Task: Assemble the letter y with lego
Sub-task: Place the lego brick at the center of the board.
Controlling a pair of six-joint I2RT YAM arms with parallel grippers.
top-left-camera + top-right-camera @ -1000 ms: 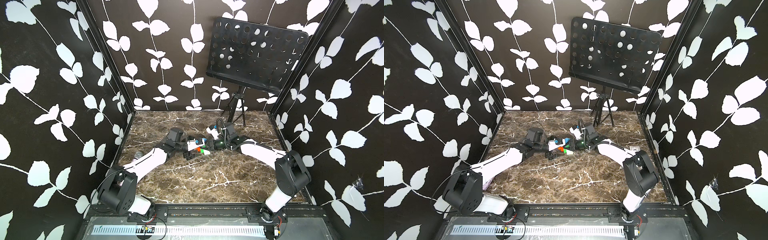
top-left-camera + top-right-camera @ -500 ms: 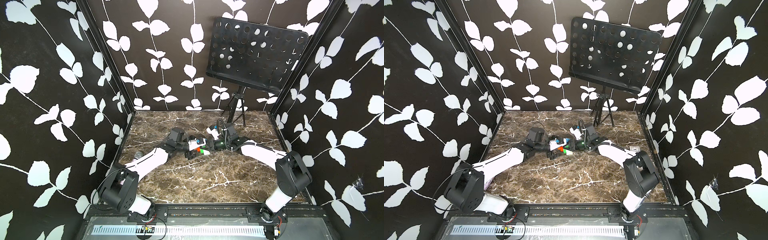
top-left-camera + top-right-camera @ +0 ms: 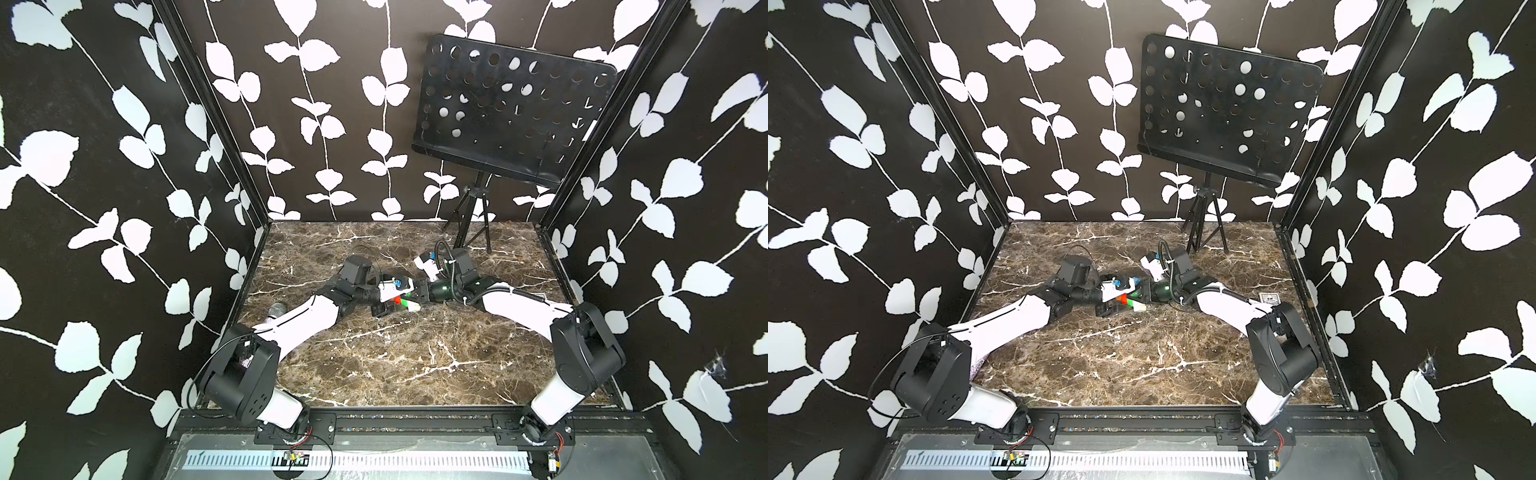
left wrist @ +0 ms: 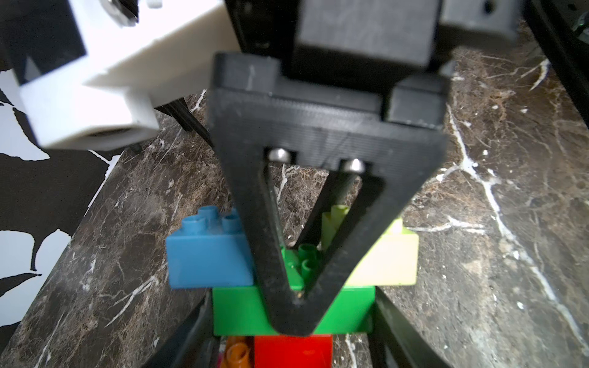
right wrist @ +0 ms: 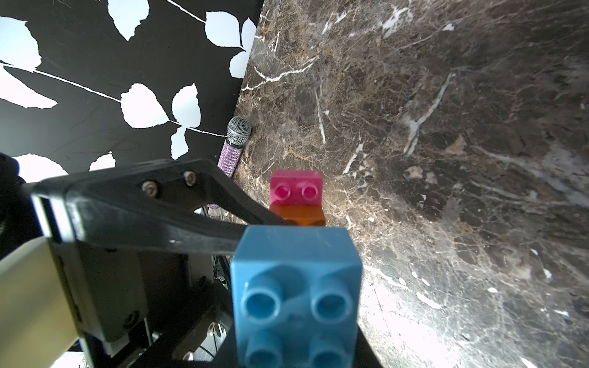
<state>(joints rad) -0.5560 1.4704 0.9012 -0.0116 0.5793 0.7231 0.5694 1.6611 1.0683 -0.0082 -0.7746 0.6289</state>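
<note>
The left pincer holds the green crossbar of the letter y by its two ends. Just beyond its tips, the right pincer is clamped on the green crossbar, between the blue brick and the cream brick.

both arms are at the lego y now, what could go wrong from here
1. The right gripper is shut only on the green crossbar, between the blue brick and the cream brick. A twist from either arm could pop a joint.
2. The left gripper holds the green crossbar by its two ends. Pulling off-centre may snap the stem off the crossbar.
3. No gripper touches the pink brick at the stem's end, so a jolt might knock it off.
</note>
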